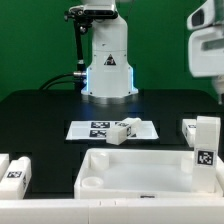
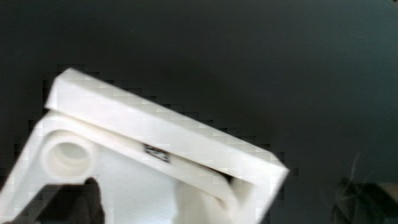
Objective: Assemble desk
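At 6 o'clock in the exterior view, just behind a long white barrier, lies the desk board (image 1: pixel 140 172). It is a big white tray, flat on the black tabletop (image 1: pixel 40 115), with its rim and round corner holes facing up. At 8 o'clock, near the board, a short white leg (image 1: pixel 14 172) sits on the tabletop. At 4 o'clock a tall leg (image 1: pixel 205 152) stands straight up by the board's corner. Whether it sits in a hole cannot be told. Just behind it is another leg (image 1: pixel 189 128).

The wrist view looks down on one corner of the board, where a round corner hole (image 2: pixel 68 155) is empty. Dark shapes at the edge of that picture may be the jaws, which are spread.

The job seems to be at the leg step. The next move likely calls for picking up a loose leg, holding it straight over an empty hole and turning it in.

Farther back, in the middle, the marker board (image 1: pixel 100 124) has a fourth leg (image 1: pixel 125 131) lying on it. At 12 o'clock stands the robot base (image 1: pixel 106 65). At 2 o'clock the arm (image 1: pixel 205 40) hangs over the two right-hand legs, and a careless move down could knock them.
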Action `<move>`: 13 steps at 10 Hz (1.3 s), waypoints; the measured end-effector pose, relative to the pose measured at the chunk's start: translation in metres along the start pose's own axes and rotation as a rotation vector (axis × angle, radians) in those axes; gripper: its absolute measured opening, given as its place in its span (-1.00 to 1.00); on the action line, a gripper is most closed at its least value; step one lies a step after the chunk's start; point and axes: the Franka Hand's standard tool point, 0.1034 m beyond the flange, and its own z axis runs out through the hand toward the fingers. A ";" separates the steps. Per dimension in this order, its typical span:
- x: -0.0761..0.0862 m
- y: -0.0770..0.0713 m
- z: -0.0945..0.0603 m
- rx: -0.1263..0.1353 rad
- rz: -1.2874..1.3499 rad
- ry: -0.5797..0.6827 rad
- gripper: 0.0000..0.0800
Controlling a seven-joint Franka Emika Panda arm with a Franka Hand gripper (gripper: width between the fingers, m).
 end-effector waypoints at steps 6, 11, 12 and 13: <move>-0.008 0.029 0.016 -0.034 -0.409 -0.010 0.62; -0.022 0.068 0.025 -0.088 -0.725 -0.108 0.62; -0.021 0.068 0.025 -0.089 -0.773 -0.108 0.62; -0.021 0.069 0.026 -0.089 -0.849 -0.110 0.62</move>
